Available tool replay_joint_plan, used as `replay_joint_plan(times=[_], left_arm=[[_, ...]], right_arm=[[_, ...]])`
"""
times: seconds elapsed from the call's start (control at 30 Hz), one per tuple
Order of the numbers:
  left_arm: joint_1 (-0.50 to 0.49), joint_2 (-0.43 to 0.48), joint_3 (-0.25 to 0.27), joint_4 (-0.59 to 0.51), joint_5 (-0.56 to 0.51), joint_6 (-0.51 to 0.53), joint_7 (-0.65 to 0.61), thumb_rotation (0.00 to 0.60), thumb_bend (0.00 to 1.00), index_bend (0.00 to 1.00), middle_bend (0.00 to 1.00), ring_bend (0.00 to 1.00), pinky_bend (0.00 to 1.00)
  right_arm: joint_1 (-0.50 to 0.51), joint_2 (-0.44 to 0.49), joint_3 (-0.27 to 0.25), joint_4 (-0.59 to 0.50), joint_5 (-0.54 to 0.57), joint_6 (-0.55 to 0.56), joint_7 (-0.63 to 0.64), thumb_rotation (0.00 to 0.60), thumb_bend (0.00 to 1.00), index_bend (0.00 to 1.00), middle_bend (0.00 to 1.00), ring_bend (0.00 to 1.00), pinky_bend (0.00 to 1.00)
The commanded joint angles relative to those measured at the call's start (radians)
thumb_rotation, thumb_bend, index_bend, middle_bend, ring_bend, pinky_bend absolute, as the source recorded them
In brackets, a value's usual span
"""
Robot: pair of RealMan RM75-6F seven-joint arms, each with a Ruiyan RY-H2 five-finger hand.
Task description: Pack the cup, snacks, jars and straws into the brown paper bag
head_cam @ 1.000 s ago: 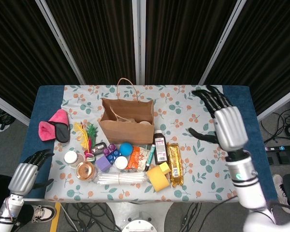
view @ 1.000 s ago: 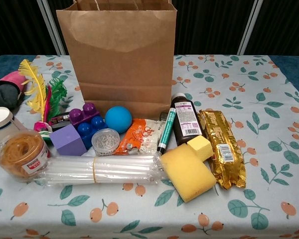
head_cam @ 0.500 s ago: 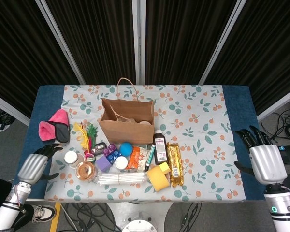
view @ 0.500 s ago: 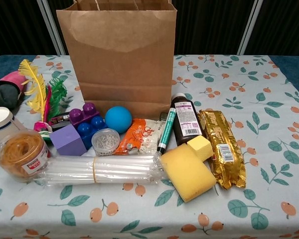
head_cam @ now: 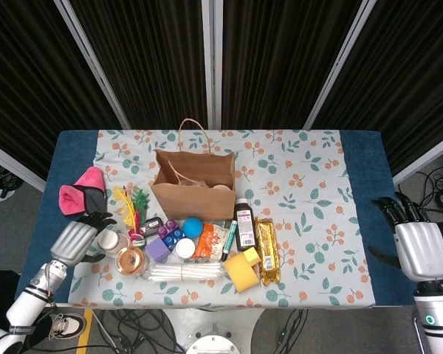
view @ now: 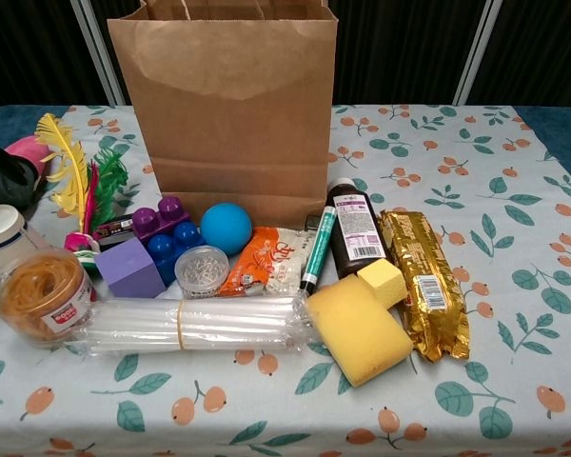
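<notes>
The brown paper bag (head_cam: 193,193) (view: 230,105) stands open at the table's middle. In front of it lie the bundled straws (head_cam: 183,273) (view: 186,324), a rubber-band jar (head_cam: 130,259) (view: 40,295), a white-lidded jar (head_cam: 108,240) (view: 0,236), a small jar of pins (head_cam: 185,248) (view: 202,270), a gold snack pack (head_cam: 266,249) (view: 423,281) and an orange snack pack (head_cam: 205,240) (view: 262,273). My left hand (head_cam: 77,237) hovers just left of the white-lidded jar, fingers apart, holding nothing. My right hand (head_cam: 417,247) hangs beyond the table's right edge, fingers apart and empty.
Pink slippers (head_cam: 81,193), feathers (view: 71,171), purple and blue blocks (view: 152,249), a blue ball (view: 226,227), a green marker (view: 318,249), a dark bottle (view: 354,228) and yellow sponges (view: 360,324) crowd the front. Something pale lies inside the bag.
My right hand withdrew from above the table's far right to beyond its right edge. My left hand moved down and inward to the white-lidded jar.
</notes>
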Motion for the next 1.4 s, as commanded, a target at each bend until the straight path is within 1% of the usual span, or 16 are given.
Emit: replay_joint_plan(times=[0.03, 0.2, 0.37, 0.57, 0.83, 1.03, 1.23, 1.4], left_arm=[[0.0, -0.003, 0.004, 0.005, 0.001, 0.008, -0.004, 0.6, 0.21, 0.36, 0.34, 0.24, 0.36], [0.005, -0.014, 0.019, 0.015, 0.009, 0.023, -0.016, 0.6, 0.23, 0.39, 0.36, 0.26, 0.37], [0.0, -0.027, 0.027, 0.024, 0.022, 0.032, -0.024, 0.6, 0.23, 0.39, 0.36, 0.27, 0.38], [-0.013, -0.044, 0.033, 0.045, 0.017, 0.014, -0.026, 0.6, 0.24, 0.39, 0.36, 0.27, 0.38], [-0.022, -0.063, 0.034, 0.067, 0.01, 0.011, -0.029, 0.6, 0.29, 0.41, 0.41, 0.36, 0.47], [-0.027, -0.068, 0.031, 0.068, 0.011, 0.022, -0.028, 0.6, 0.32, 0.47, 0.46, 0.42, 0.52], [-0.032, -0.04, 0.025, 0.024, 0.007, 0.033, -0.022, 0.6, 0.34, 0.49, 0.49, 0.44, 0.55], [-0.041, 0.022, 0.004, -0.049, -0.004, 0.045, -0.003, 0.6, 0.34, 0.49, 0.49, 0.45, 0.55]], right_arm=[[-0.002, 0.001, 0.004, 0.002, 0.004, -0.002, 0.005, 0.6, 0.0, 0.23, 0.21, 0.09, 0.2], [-0.005, 0.0, 0.013, 0.006, 0.016, -0.006, 0.012, 0.6, 0.0, 0.23, 0.22, 0.1, 0.2], [-0.009, -0.004, 0.016, 0.015, 0.03, -0.012, 0.013, 0.6, 0.0, 0.23, 0.22, 0.1, 0.2], [-0.012, -0.011, 0.017, 0.031, 0.049, -0.027, 0.018, 0.6, 0.0, 0.24, 0.22, 0.1, 0.2], [-0.014, -0.013, 0.023, 0.042, 0.062, -0.038, 0.033, 0.6, 0.0, 0.24, 0.22, 0.1, 0.19], [-0.016, -0.013, 0.029, 0.047, 0.065, -0.041, 0.044, 0.6, 0.0, 0.24, 0.22, 0.1, 0.2], [-0.02, -0.004, 0.035, 0.04, 0.063, -0.036, 0.054, 0.6, 0.0, 0.24, 0.22, 0.1, 0.2], [-0.029, 0.012, 0.043, 0.026, 0.048, -0.017, 0.08, 0.6, 0.0, 0.24, 0.22, 0.1, 0.2]])
